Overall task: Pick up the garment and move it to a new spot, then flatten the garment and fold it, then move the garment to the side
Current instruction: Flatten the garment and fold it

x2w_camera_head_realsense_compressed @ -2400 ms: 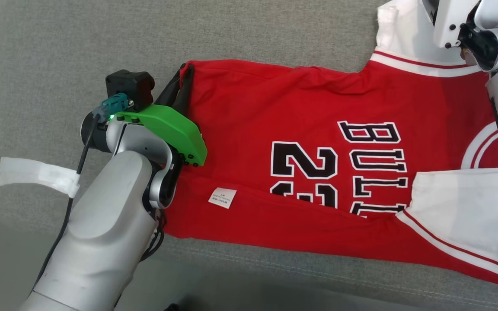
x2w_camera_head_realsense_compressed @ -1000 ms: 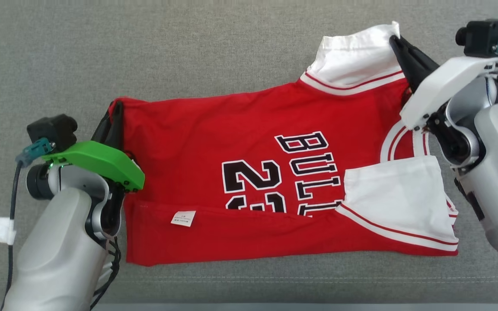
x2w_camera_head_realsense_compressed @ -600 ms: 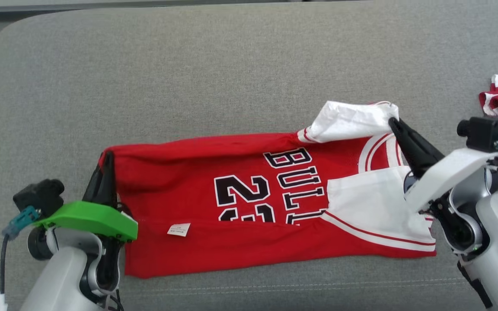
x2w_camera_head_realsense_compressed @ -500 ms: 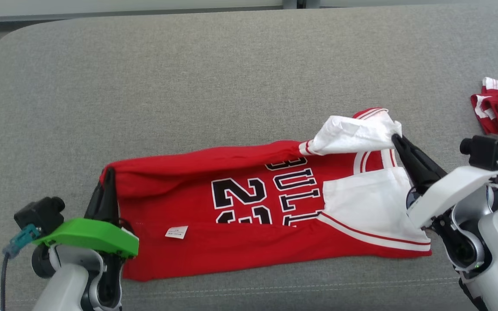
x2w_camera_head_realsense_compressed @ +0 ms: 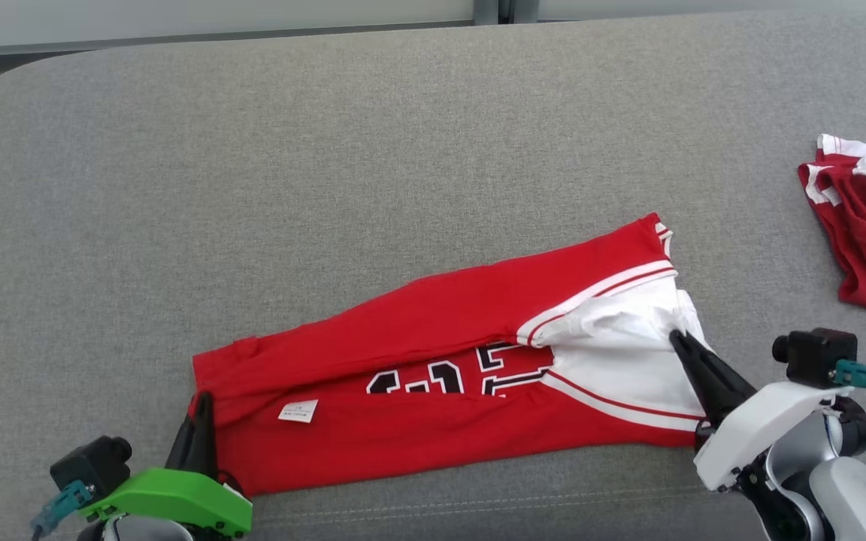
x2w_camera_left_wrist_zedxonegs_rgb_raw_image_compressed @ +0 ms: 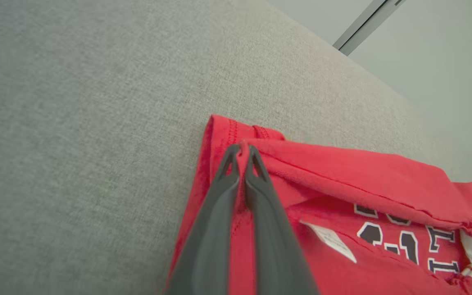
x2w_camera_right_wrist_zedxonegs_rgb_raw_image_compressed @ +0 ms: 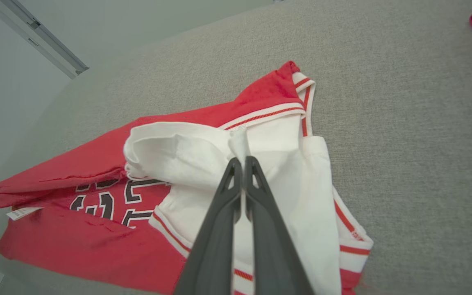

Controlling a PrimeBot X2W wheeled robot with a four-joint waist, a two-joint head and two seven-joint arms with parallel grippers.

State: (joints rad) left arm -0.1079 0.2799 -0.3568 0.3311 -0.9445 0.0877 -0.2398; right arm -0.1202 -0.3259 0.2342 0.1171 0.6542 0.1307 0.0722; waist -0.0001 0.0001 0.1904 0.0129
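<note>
The garment is a red jersey with white sleeves and black lettering, lying on a grey cushion with its far edge folded toward me. My left gripper is shut on the red hem corner at the jersey's left end; the left wrist view shows that gripper pinching a ridge of the red garment. My right gripper is shut on the white sleeve cloth at the right end. In the right wrist view that gripper clamps a white fold of the garment.
A second red and white garment lies crumpled at the cushion's right edge. The grey cushion stretches wide behind the jersey, with a pale wall past its back edge.
Both grippers pulled the jersey's far edge toward me, folding it over the lettering so less of the print shows. The head camera also tilted up, bringing in more cushion.
</note>
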